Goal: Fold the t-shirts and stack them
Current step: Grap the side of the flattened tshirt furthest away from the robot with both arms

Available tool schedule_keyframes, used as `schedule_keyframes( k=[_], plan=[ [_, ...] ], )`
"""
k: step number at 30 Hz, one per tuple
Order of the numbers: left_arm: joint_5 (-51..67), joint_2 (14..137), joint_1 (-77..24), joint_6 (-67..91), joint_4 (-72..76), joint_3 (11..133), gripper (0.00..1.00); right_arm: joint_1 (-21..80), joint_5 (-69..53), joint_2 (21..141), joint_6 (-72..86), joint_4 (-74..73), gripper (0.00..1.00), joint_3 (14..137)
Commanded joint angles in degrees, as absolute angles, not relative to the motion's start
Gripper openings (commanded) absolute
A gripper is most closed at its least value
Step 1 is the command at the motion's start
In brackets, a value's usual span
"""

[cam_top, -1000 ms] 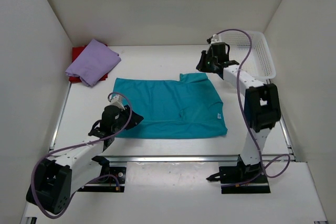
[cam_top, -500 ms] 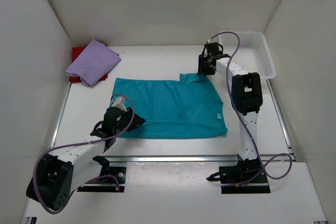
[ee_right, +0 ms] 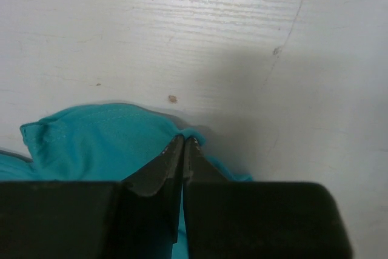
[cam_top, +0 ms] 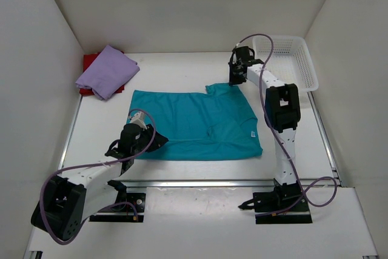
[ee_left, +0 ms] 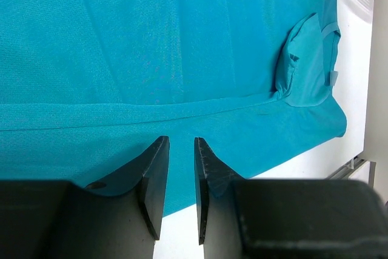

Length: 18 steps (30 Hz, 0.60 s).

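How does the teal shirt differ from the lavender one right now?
The teal shirt lies spread flat on the table; the lavender shirt is a folded bundle in the far left corner. The lavender shirt sits on the red shirt; the teal shirt lies alone. The right gripper pinches the teal shirt's far corner; no gripper touches the lavender shirt. Both are plain cloth.

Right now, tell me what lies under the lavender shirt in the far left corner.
A red shirt sticks out from under the lavender shirt at its far and near edges. The rest is covered, its fold unseen.
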<state>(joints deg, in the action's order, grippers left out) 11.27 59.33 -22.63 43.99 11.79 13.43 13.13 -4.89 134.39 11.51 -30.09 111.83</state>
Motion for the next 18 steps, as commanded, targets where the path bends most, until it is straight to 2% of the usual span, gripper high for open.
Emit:
schedule_keyframes(
  k=[1,5,8,10,11,14,18],
  plan=[
    [11.25,58.98,-22.68,43.68,12.66,14.24,0.34,14.85,-1.06,125.96,10.90,-25.94,0.01,108.73],
    [11.34,58.36,-21.80,43.94,13.18,13.54,0.35,15.12,-0.52,113.15,12.73,-14.71,0.01,92.86],
    [11.77,58.97,-21.54,44.12,13.97,12.92,0.34,12.31,-5.07,112.41,15.99,-13.98,0.05,87.12],
    [11.87,59.15,-21.88,43.86,13.97,13.09,0.34,10.12,-9.12,114.77,16.70,-15.89,0.19,86.13],
    [11.52,59.32,-21.97,43.94,13.97,12.75,0.34,10.11,-9.58,115.48,16.53,-17.39,0.21,86.65],
    [11.43,59.15,-22.06,43.77,13.71,12.66,0.35,9.75,-11.25,116.19,16.00,-19.43,0.18,85.44],
    [11.86,59.76,-21.27,43.68,14.32,12.48,0.34,8.53,-11.95,113.11,16.17,-15.21,0.31,84.72]
  ],
)
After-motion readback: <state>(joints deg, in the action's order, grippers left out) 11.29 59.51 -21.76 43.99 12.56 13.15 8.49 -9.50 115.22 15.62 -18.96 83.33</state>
